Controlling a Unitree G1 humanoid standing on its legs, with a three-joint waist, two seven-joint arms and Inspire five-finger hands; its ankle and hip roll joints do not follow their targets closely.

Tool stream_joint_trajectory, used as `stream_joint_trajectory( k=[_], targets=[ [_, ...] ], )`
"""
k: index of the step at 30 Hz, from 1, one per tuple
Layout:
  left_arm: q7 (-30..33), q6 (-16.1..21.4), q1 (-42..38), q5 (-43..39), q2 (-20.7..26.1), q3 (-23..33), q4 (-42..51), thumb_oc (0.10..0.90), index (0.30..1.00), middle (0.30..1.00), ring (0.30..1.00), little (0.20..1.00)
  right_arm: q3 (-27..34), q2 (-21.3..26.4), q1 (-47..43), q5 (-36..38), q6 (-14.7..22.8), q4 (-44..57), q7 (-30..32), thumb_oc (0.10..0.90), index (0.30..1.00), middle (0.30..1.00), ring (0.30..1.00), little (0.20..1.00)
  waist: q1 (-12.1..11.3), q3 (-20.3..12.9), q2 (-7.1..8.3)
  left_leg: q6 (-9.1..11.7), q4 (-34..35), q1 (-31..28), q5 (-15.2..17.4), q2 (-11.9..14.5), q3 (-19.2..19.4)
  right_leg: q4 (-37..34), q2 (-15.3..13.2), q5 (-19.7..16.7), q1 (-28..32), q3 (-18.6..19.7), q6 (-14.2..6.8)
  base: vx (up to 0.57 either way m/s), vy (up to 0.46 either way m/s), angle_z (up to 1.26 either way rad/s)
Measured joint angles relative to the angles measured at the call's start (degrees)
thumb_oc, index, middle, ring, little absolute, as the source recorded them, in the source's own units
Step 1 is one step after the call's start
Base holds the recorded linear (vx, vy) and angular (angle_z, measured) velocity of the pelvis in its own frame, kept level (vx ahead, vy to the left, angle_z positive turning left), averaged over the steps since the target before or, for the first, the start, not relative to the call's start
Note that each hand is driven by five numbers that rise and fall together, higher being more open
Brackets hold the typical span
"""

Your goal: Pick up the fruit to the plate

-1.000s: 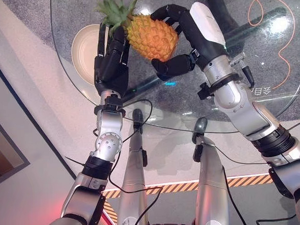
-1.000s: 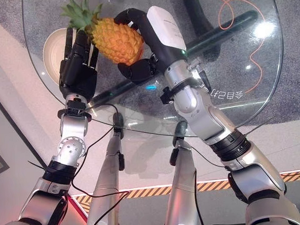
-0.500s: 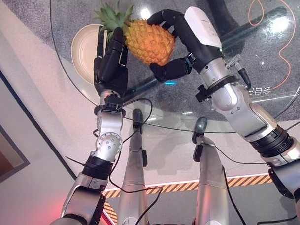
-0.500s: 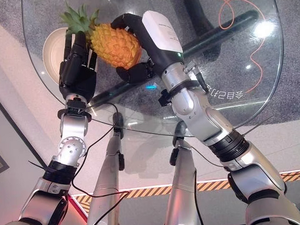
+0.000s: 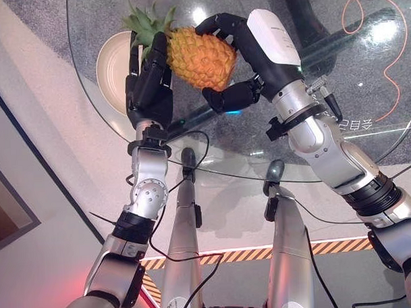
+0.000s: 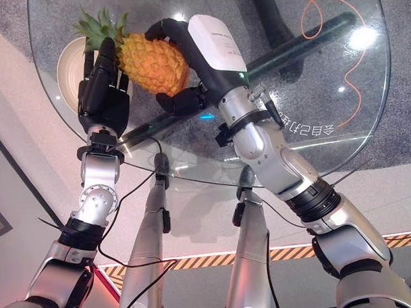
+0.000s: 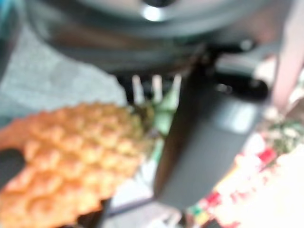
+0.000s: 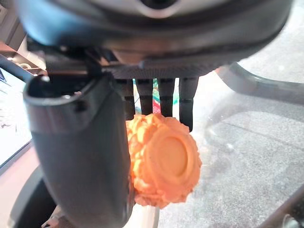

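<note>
My right hand is curled round the pineapple, left hand flat against its crown end. Fruit has shifted left, now near the plate on the bench. Nearly over it.

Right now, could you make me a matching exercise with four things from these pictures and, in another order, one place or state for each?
Things:
1. pineapple
2. plate
3. left hand
4. orange cord

Places or states:
A. on the glass table, on the robot's right
B. straight fingers against the fruit's leafy end
C. held above the table
D. bare, on the table at the robot's left

Pairs: 1-C, 2-D, 3-B, 4-A
</note>
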State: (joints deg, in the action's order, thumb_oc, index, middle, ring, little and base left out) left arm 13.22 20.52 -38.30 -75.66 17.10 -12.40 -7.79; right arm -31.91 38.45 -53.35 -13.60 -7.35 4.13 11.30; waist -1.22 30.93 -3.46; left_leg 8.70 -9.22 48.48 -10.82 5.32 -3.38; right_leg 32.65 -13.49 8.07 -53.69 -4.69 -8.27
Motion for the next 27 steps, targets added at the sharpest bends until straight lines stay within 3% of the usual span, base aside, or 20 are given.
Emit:
stream_joint_trajectory(
  k=[12,15,16,27],
  targets=[
    [-0.03,0.05,0.11,-0.24,0.02,0.84,0.06,0.8,0.9,0.9,0.9,0.9,-0.67,0.07,-0.01,-0.03,0.55,2.05,-1.46,0.1,0.3,0.3,0.3,0.2,-0.04,0.0,0.0,0.01,0.0,0.0,-0.01,-0.01,-0.01,0.03,-0.01,0.0,-0.01,0.0,0.0,0.0,0.0,0.0],
    [-0.34,0.31,0.12,-0.25,0.02,0.82,0.06,0.147,0.34,0.34,0.34,0.247,-0.86,0.07,-0.02,-0.04,0.65,2.1,-1.47,0.1,0.3,0.3,0.3,0.2,0.01,0.0,0.0,0.01,0.0,0.0,-0.01,-0.01,-0.01,0.03,-0.01,0.0,-0.01,0.0,0.0,0.0,0.0,0.0],
    [-0.53,0.95,0.18,-0.25,0.01,0.76,0.06,0.1,0.3,0.3,0.3,0.2,-0.86,0.08,-0.02,-0.04,1.03,2.1,-1.47,0.1,0.3,0.3,0.3,0.2,0.08,0.0,0.0,0.01,0.0,0.01,-0.01,-0.01,-0.01,0.02,-0.01,0.0,-0.01,0.0,0.0,0.0,0.0,0.0],
    [-2.65,5.7,0.46,-0.26,-0.36,3.12,-0.06,0.1,0.3,0.3,0.3,0.2,-1.37,0.04,-0.05,-0.02,4.24,4.55,-1.61,0.1,0.3,0.3,0.3,0.2,0.44,0.0,0.01,0.01,-0.02,0.01,-0.01,-0.01,-0.03,0.04,-0.01,0.01,-0.01,0.0,-0.01,0.0,0.0,0.0]
  ],
)
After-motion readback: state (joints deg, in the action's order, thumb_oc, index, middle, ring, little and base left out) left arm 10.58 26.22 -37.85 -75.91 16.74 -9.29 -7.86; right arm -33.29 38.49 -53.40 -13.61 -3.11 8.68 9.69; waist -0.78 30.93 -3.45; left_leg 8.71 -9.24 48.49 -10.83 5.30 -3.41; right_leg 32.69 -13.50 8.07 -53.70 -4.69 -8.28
